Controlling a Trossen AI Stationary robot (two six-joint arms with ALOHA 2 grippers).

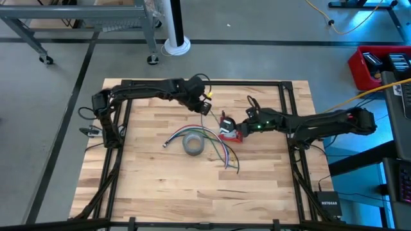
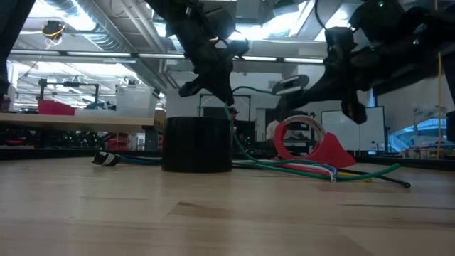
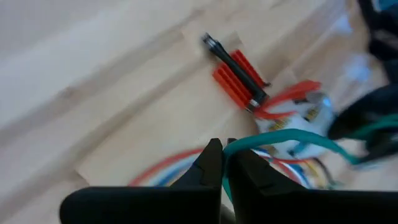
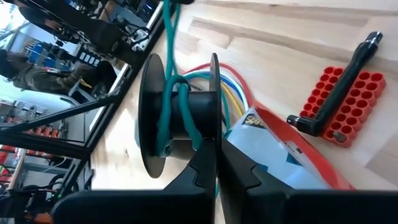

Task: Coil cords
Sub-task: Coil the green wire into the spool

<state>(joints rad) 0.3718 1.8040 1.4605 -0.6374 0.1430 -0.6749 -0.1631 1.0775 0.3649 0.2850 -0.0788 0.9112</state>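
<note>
Left end effector [image 3: 222, 163] pinches thin, smooth green cord [image 3: 292, 138].

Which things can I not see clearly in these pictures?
- Where the green cord ends: left wrist view, motion blur and the picture's edge hide it.
- Label on the red tape holder: right wrist view, too small and partly behind the right gripper fingers.
- Middle stretch of the cords: low view, behind the tape roll.
</note>
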